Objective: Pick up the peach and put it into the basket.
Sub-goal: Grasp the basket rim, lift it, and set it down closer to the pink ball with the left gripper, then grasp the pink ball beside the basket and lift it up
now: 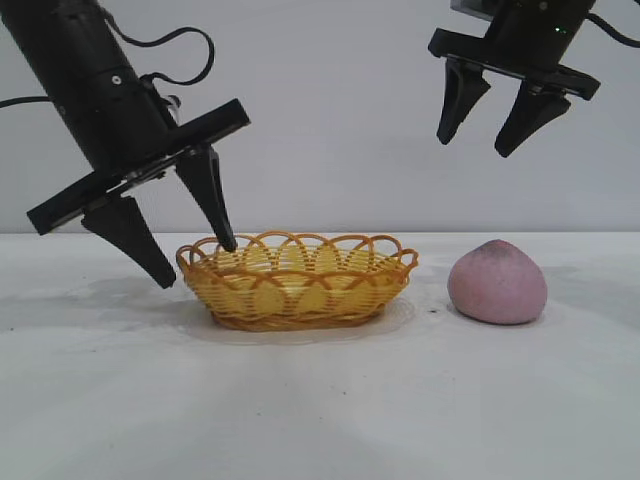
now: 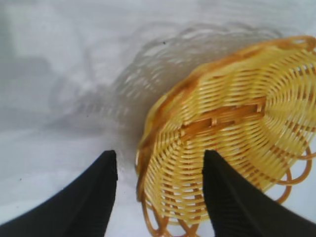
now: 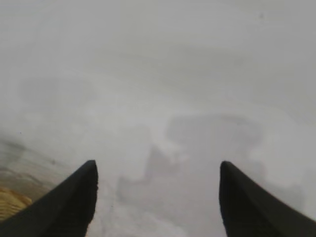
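Basket [image 1: 297, 283] sitting mid-table, empty; L gripper [image 1: 196, 265] hovering at its 9 o'clock rim, fingers spread, straddling the rim w/o pinching. Peach [image 1: 497, 283] lying at basket's 3 o'clock, apart. R gripper [image 1: 497, 122] hanging above peach, fingers spread, nothing held. Holding still, not centred on peach.

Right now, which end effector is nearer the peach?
Right. The right end effector hangs open, high above the peach. The left end effector is low at the far end of the basket, one finger on each side of its rim.
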Motion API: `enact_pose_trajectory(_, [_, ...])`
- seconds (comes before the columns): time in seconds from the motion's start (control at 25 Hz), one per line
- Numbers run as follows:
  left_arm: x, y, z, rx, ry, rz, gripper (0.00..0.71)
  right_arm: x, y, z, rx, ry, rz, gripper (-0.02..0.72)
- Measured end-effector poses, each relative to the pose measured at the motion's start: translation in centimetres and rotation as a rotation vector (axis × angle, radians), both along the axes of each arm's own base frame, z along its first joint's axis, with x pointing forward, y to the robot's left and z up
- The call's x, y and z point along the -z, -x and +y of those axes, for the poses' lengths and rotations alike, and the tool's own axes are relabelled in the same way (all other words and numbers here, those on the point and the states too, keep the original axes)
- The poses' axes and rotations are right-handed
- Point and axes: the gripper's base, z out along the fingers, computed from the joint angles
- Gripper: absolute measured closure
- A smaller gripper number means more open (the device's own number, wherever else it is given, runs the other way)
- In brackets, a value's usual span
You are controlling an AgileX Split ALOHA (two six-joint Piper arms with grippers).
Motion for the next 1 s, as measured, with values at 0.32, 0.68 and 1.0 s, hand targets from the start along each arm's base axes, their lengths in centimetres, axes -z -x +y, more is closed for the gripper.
enact_pose_trajectory(0.32, [-3.7, -0.6, 0.6, 0.166, -0.106, -0.081, 0.352, 0.0, 0.0, 0.0, 0.0, 0.0, 0.0, 0.257])
enact_pose_trajectory(0.68, [-7.4, -2.1, 2.9, 0.324, -0.419, -0.17, 0.352, 0.0, 0.0, 0.0, -0.001, 0.0, 0.002, 0.257])
enact_pose_trajectory(1.0, [-7.4, -2.9, 9.2, 0.214, -0.504, -0.083, 0.352, 0.0, 0.1, 0.0, -0.003, 0.0, 0.007, 0.257])
